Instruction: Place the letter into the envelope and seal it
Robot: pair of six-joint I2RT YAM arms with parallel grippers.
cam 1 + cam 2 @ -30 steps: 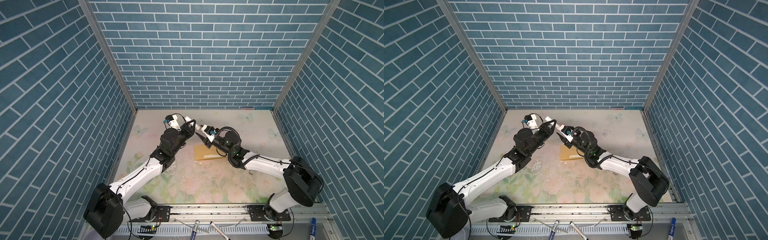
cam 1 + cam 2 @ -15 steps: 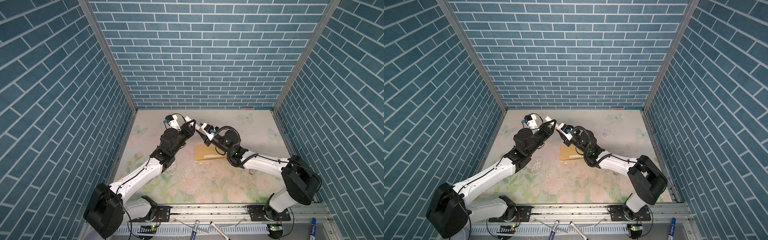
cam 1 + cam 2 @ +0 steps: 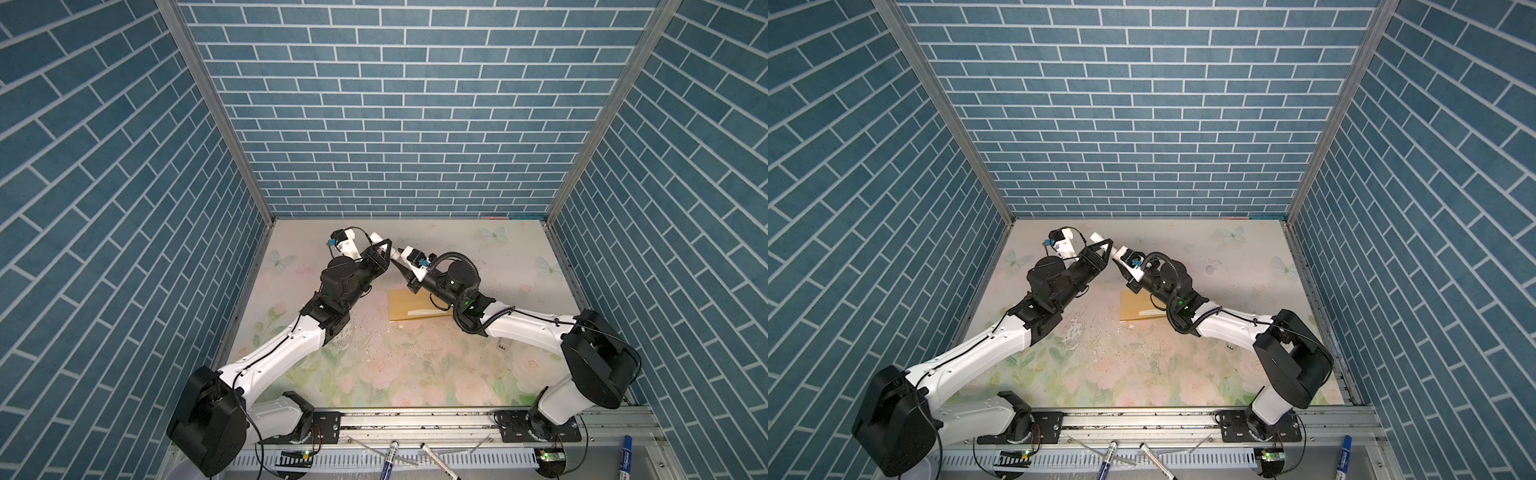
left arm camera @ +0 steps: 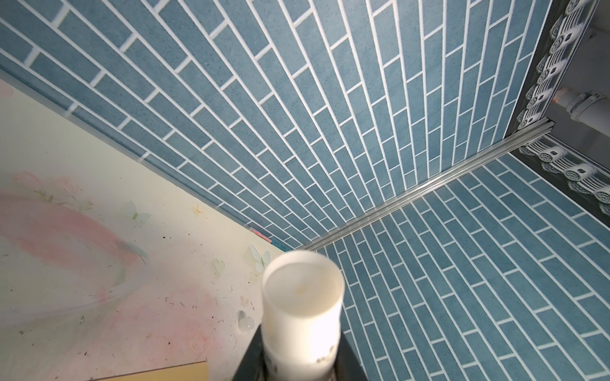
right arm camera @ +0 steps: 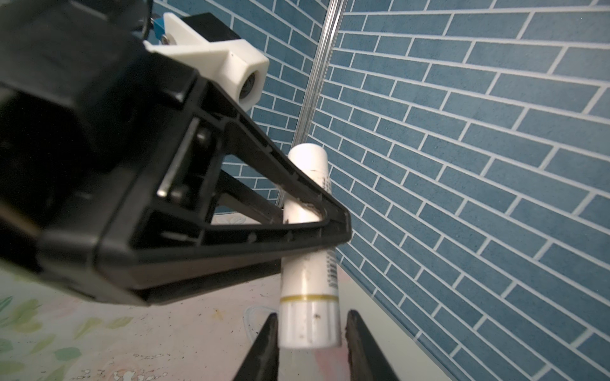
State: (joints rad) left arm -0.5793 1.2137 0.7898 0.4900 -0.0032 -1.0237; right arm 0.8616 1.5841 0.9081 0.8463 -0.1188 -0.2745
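Left gripper (image 5: 310,231) was clamped across a white tube (image 5: 310,280), mid-body, held in the air. Right gripper (image 5: 312,318) straddled the tube's capped end past the gold band, jaws apart, one of its fingers (image 5: 269,339) at the tube wall and a thin gap at the other, so not gripping. Surface: table (image 3: 374,365) with a pale floral and butterfly print, scuffed, white flecks and dark specks around the middle. Room: blue brick-pattern walls (image 3: 395,124) on three sides, metal posts in the back corners, a rail (image 3: 415,420) along the front edge carrying both arm bases, markers (image 3: 388,457) lying in front of it. Envelope (image 3: 409,305) lay flat on the table near the centre, tan, long axis running left-right across both top views, roughly parallel to the back wall. Its right end was hidden under the right arm, so which way the flap pointed could not be told. Pale strip (image 3: 428,311) showed near its front edge; could not tell if that was the letter or a flap edge. Relative to the grippers: envelope sat below them and nearer the front rail, apart from both sets of fingertips, partly under the right arm's wrist. Left wrist view caught only one tan corner of it.
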